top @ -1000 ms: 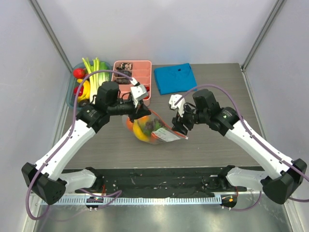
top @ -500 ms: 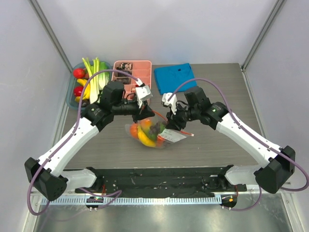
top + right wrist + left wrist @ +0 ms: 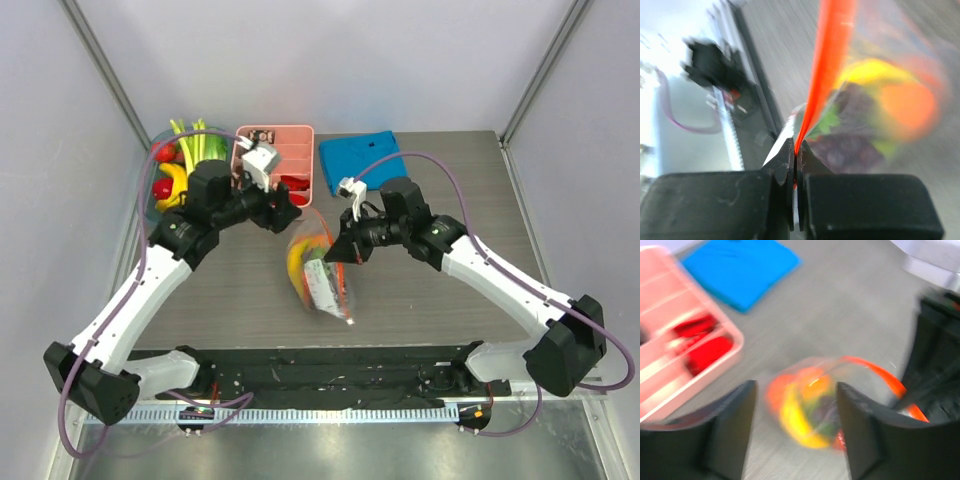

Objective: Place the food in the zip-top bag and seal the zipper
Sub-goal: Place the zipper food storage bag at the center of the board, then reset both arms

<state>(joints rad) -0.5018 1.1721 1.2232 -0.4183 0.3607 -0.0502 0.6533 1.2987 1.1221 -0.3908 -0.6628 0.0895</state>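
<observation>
Step in hand, by my reading: closing the zipper. Some food is already bagged.

- Right tool: clenched on the orange-red zipper, with the strip running up and away from the pinch.
- Left tool: released, fingers apart, grasping nothing. It hovers near the bag mouth, toward the upper left of it in the top view.
- Zip-top bag: centre of the top view, its body trailing toward the lower edge. A yellow banana, orange pieces and dark grapes show through the film.
- More food sits at the upper left of the frame, outside the bag.
- I cannot tell whether the zipper is closed along its length. Both wrist views are blurred.

To do it well:
- Anchor the free end of the strip with the left tool before drawing the right one along.
- Keep the pull in line with the strip, not across it.
- Let the bag's weight rest on the counter so the contents do not drag the mouth open.
- Risk: thin film slipping out of the pinch.

Surface and room:
- Grey wood-grain counter.
- Pink compartment tray and folded blue cloth along the upper edge.
- Pale walls on three sides.
</observation>
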